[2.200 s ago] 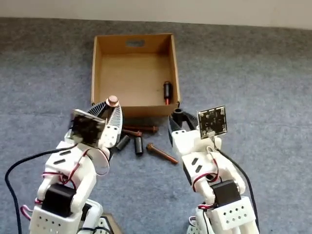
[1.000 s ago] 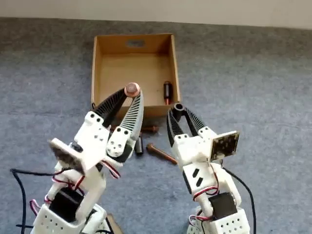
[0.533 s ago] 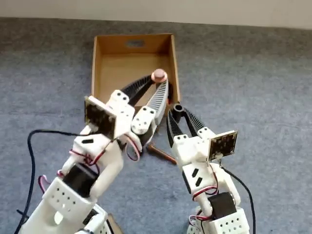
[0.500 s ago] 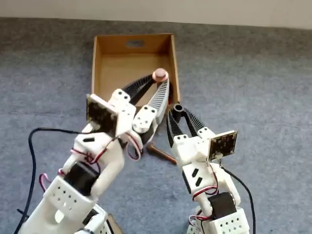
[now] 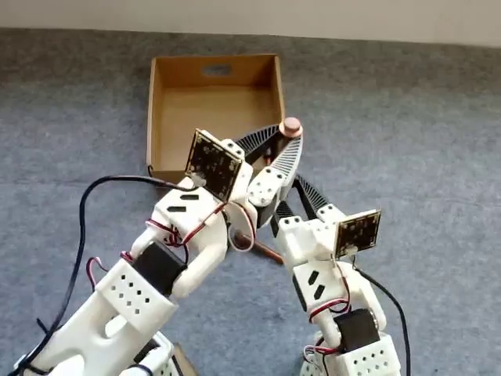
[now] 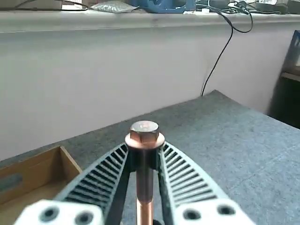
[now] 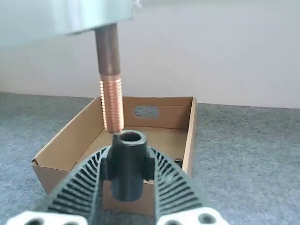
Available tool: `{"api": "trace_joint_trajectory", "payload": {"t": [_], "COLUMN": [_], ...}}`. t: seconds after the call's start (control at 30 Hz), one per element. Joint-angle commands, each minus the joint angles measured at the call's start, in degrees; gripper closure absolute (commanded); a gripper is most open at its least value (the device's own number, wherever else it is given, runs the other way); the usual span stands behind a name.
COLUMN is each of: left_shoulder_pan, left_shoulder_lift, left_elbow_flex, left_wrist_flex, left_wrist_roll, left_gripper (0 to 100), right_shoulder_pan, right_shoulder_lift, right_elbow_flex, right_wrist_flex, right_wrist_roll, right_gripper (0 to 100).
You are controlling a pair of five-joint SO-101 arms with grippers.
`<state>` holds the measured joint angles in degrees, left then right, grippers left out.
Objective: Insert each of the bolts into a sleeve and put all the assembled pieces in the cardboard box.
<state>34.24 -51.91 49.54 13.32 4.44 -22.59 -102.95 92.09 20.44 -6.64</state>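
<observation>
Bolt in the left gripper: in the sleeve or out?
Out: the bolt tip hangs just above the sleeve, whose mouth is empty.

Three bolts (image 5: 291,125) (image 5: 270,254), two sleeves (image 7: 127,161), one cardboard box (image 5: 153,110) and two arms (image 5: 168,258) (image 5: 329,274) are in sight.

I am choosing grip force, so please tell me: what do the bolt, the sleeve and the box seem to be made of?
The bolt looks like metal with a coppery, slightly shiny finish; its threads glint. The sleeve seems matte black plastic or coated metal; the look leaves it open. The box is plain brown cardboard, with dull raw edges.
</observation>
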Motion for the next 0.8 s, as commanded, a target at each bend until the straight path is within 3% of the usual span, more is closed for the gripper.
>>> {"api": "trace_joint_trajectory", "payload": {"t": [0.0, 0.77], "left_shoulder_pan": [0.9, 0.7], "left_shoulder_lift": [0.4, 0.6], "left_elbow_flex": [-3.2, -2.0], "left_wrist_flex": [-1.2, -6.2], "left_wrist_roll": [0.0, -0.1], "left_gripper": [99, 99], "right_shoulder_pan": [0.0, 0.0], "right_shoulder_lift": [-0.2, -0.2], "right_elbow_flex": [-0.7, -0.7], "right_wrist_flex": [-0.1, -0.1], "right_wrist_roll": [0.7, 0.7], "right_gripper": [99.3, 99.3]}}
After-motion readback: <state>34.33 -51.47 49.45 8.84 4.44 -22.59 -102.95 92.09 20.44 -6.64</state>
